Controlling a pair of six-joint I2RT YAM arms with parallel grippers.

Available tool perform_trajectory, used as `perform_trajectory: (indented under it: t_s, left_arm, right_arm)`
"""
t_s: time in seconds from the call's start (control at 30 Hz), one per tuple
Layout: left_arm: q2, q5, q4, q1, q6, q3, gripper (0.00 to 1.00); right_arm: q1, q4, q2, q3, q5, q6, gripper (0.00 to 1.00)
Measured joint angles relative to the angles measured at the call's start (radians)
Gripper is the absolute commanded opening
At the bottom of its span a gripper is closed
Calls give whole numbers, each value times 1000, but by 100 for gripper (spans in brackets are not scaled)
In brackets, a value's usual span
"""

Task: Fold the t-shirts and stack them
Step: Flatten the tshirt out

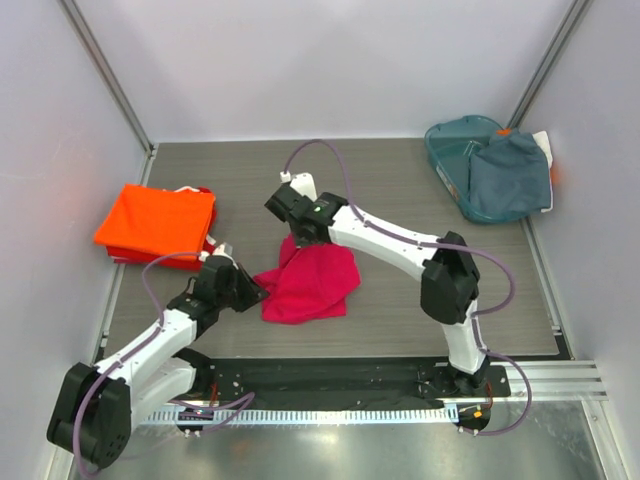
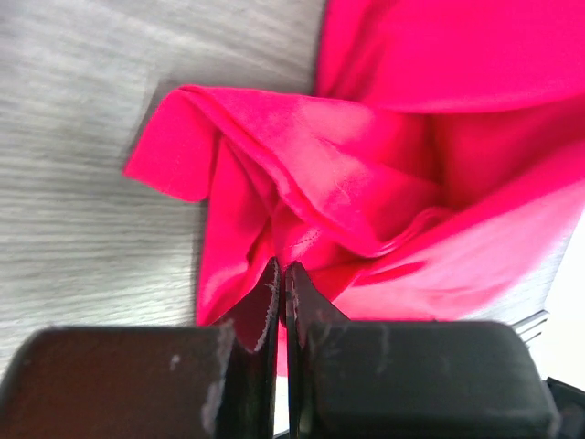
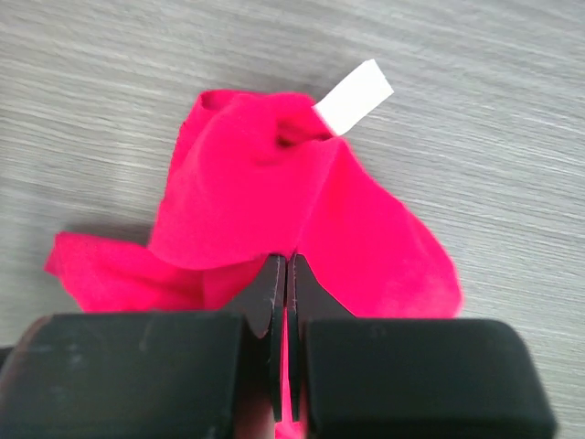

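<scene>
Magenta tee lies crumpled and unfolded near centre of the grey wood-grain table in my top view.

L gripper is at the tee's 9 o'clock edge. On the L wrist cam its fingers are pressed together, pinching a fold of the pink cloth. The rest of the garment bunches in loose ridges toward 12 to 3 o'clock of that frame.

R gripper is at the tee's 11 to 12 o'clock edge. On the R wrist cam its fingers are likewise pressed together, with a strip of pink fabric caught between them. Cloth rises in a peak to the tips. White tag sticks out of the bunch at approx 1 o'clock.

Orange tee is folded to a rectangle at the table's 9 to 10 o'clock, by the L wall. It rests on redder cloth showing along its near edge and is well apart from the pink garment.

Grey-blue tee is draped in and over the teal basket at 1 to 2 o'clock, far corner. Neither arm is touching it.
</scene>
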Motion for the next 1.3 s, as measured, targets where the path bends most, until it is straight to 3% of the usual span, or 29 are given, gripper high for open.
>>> perform_trajectory:
  t_s: [0.2,0.47,0.57,0.63,0.67,0.7,0.73,0.77,0.8,0.83,0.93,1.03,1.17,1.3]
  left_arm:
    - [45,-42,-117,1,13,76,0]
    - [224,-148,-457,124,129,770,0]
    - [211,-229,-546,184,165,991,0]
    - [156,-284,-583,198,174,1039,0]
    - [123,-297,-599,199,176,1035,0]
    - [76,-307,-607,199,177,1008,0]
    - [32,-314,-628,198,178,973,0]
    - [-32,-317,-631,197,176,914,0]
    - [-89,-319,-649,196,171,844,0]
    - [-151,-317,-657,197,164,763,0]
    - [-326,-293,-676,196,133,501,0]
    - [-434,-237,-687,179,83,309,0]
    - [-492,-204,-693,164,19,247,0]
    - [-453,-187,-667,164,0,249,0]
  right_arm:
    - [-87,41,-107,-50,-99,-2,1]
    - [-377,56,-297,-61,-175,-7,1]
    - [-473,94,-510,-161,-168,-7,1]
    - [-510,132,-705,-291,-145,-4,2]
    - [-515,130,-774,-338,-134,-3,7]
    - [-515,174,-921,-462,-123,3,44]
    - [-512,172,-968,-508,-121,12,72]
    - [-508,189,-1057,-599,-122,25,89]
    - [-507,182,-1148,-690,-127,40,95]
    - [-506,187,-1223,-774,-135,58,100]
    - [-507,170,-1383,-1019,-169,108,100]
    - [-506,125,-1462,-1157,-195,143,100]
    - [-506,119,-1450,-1170,-208,154,98]
    - [-506,138,-1302,-1120,-203,146,97]
